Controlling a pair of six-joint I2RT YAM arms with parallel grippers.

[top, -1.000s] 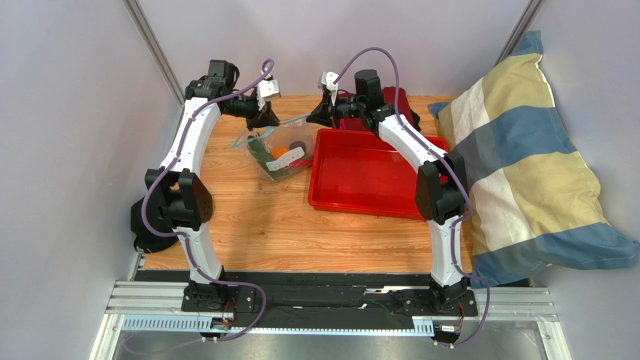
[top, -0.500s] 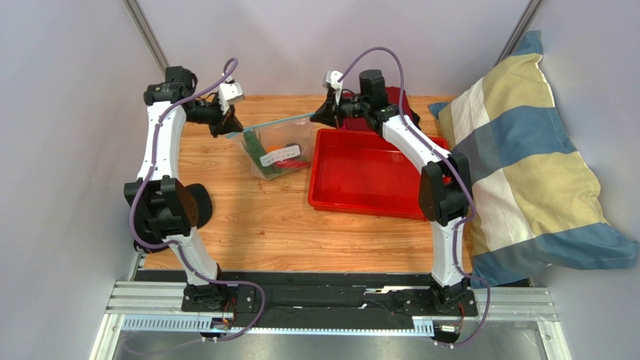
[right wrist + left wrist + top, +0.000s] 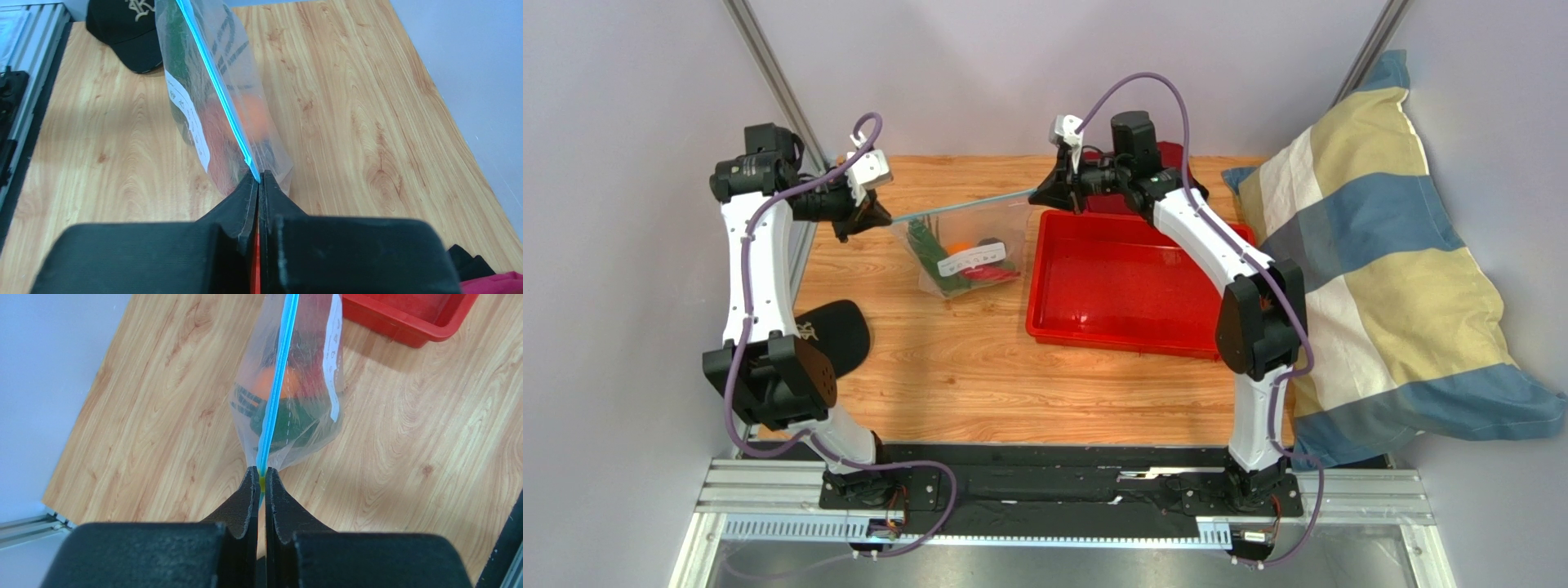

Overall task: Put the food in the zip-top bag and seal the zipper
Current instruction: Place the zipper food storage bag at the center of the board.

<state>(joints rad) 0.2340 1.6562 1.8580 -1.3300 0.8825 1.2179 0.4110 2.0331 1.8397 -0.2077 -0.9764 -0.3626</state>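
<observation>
From the top view, I see the zip-top bag hanging above the table between the two arms, just left of the red tray. The food is slumped in its bottom, and I cannot tell if the bottom rests on the wood. The zipper runs as a taut line from the left gripper to the right gripper. I judge the bag light but floppy and slick, with the produce as a loose weight. The only firm place to take it is the stiffer zip strip at its ends.

In the left wrist view, my left jaws are clenched on the near end of the zipper, with almost no gap between them. The blue strip runs straight away from them, and orange and green pieces show through the film below.

In the right wrist view, the right jaws are pinched just as tight on the opposite end. The strip looks flat and closed along the length I can see. A dark cap lies beyond the bag on the table.
</observation>
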